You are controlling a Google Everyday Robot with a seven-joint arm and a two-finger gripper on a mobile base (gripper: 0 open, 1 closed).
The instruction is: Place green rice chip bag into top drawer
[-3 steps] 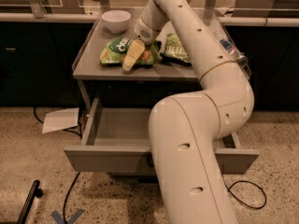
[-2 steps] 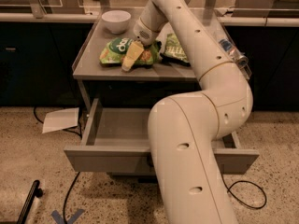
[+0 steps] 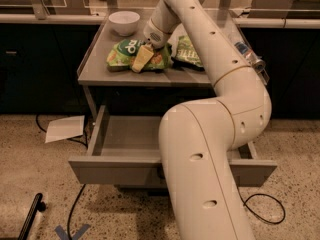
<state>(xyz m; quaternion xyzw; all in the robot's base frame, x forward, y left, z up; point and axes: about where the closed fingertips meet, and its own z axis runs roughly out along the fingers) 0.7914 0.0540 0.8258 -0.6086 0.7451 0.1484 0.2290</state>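
Observation:
The green rice chip bag (image 3: 124, 53) lies on the grey table top (image 3: 100, 73), bright green with a dark green circle. My gripper (image 3: 141, 59) is down on the bag's right part, touching or just above it, with my arm reaching in from the front right. The top drawer (image 3: 120, 139) is pulled open below the table top and looks empty. My arm hides the middle of its front panel (image 3: 112, 171) and the handle.
A darker green flat bag (image 3: 187, 51) lies to the right of the gripper. A white bowl (image 3: 124, 21) stands at the table's back left. A sheet of paper (image 3: 65, 128) and cables (image 3: 260, 209) lie on the floor. Dark cabinets flank the table.

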